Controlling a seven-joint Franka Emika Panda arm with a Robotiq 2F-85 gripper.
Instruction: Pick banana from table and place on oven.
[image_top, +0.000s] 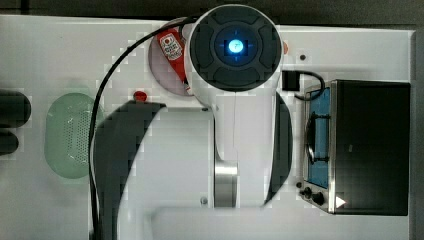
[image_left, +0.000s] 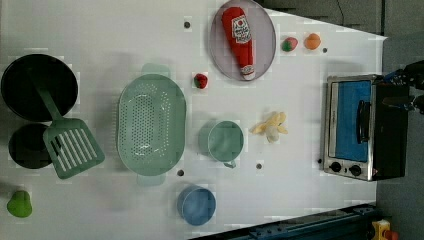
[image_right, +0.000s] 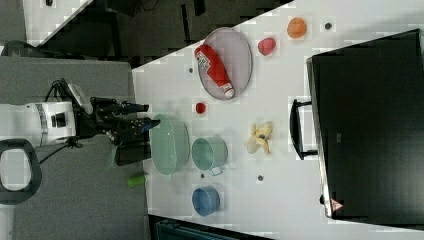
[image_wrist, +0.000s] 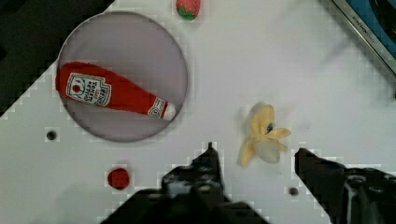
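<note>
Open gripper (image_wrist: 254, 161) poised above banana (image_wrist: 262, 134) on table (image_wrist: 280, 60).

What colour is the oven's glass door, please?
Blue-tinted, framed in silver; the oven door shows best in the left view.

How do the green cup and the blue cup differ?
Colour: the green cup is pale mint, the blue cup light blue. Size: green looks a bit larger. Place: in the left view, green sits beside the colander, blue nearer the table edge. Both lie apart, mouths showing.
</note>
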